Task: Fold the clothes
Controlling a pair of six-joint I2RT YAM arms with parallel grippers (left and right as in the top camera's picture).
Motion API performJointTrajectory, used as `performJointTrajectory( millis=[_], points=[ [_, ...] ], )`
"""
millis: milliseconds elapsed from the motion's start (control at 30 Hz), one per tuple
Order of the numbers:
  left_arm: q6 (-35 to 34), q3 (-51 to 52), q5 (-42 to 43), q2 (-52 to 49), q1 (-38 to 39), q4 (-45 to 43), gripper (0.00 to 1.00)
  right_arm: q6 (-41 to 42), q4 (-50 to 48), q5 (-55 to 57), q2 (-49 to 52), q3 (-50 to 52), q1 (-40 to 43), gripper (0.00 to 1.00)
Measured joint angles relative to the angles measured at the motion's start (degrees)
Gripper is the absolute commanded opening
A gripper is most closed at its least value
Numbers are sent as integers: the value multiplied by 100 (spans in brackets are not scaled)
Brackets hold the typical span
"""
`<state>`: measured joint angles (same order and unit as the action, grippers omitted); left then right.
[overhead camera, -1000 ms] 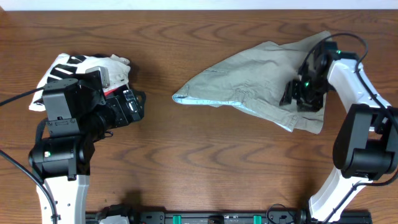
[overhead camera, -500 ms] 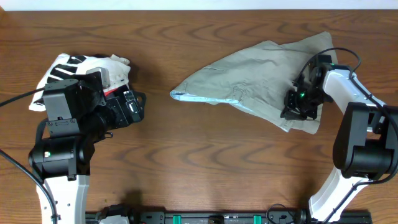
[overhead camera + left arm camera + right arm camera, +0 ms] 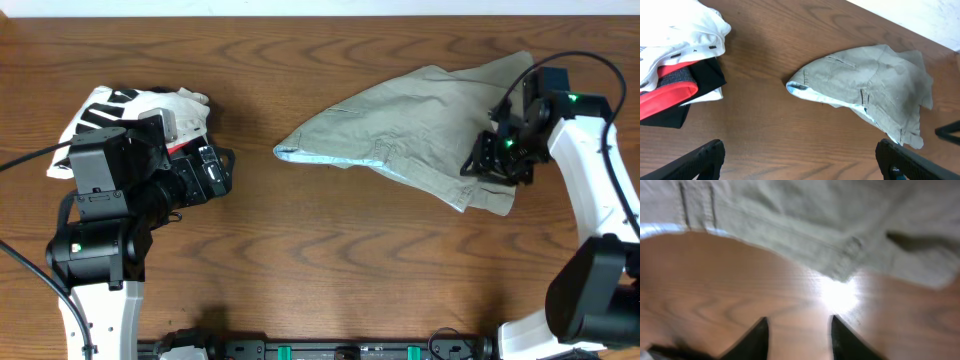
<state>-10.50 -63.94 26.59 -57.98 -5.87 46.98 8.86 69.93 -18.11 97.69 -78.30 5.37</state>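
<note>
While the shorts (image 3: 400,135) lie in a rumpled wedge right of the table's (image 3: 300,270) centre, I judge the folding barely begun: one loose doubling perhaps, no tidy rectangle yet. My right gripper (image 3: 490,162) hovers over their lower right hem, fingers spread and empty. The left gripper (image 3: 800,147) is parted too, holding nothing, beside the white bundle (image 3: 130,105), well apart from the shorts.

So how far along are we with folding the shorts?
Done: the shorts look roughly doubled over once, blue lining showing along the lower edge, but rumpled and uneven. In hand: nothing gripped; the right gripper hovers open at their right hem, the left gripper sits open by the white bundle. Left: flattening and the neat folds.
</note>
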Motion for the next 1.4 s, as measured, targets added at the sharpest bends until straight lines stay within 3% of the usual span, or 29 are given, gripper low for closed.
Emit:
performJointTrajectory(
  millis=[133,333,600,800,867,1000,1133,1400],
  points=[
    [0,0,0,0,0,0,98,42,-299,197,15,422,0,57],
    [0,0,0,0,0,31,98,389,-1316,269,42,1449,0,61],
    [0,0,0,0,0,57,98,975,-2647,249,46,2594,0,62],
    [0,0,0,0,0,61,98,1209,-3628,114,-66,2817,4,61],
    [0,0,0,0,0,61,98,1248,-3797,96,-72,2850,4,54],
    [0,0,0,0,0,105,98,1296,-3921,116,-57,2905,9,22],
    [0,0,0,0,0,190,98,1314,-3816,116,-44,2955,9,3],
    [0,0,0,0,0,216,98,1263,-3003,-33,-463,2964,7,1]
  ],
)
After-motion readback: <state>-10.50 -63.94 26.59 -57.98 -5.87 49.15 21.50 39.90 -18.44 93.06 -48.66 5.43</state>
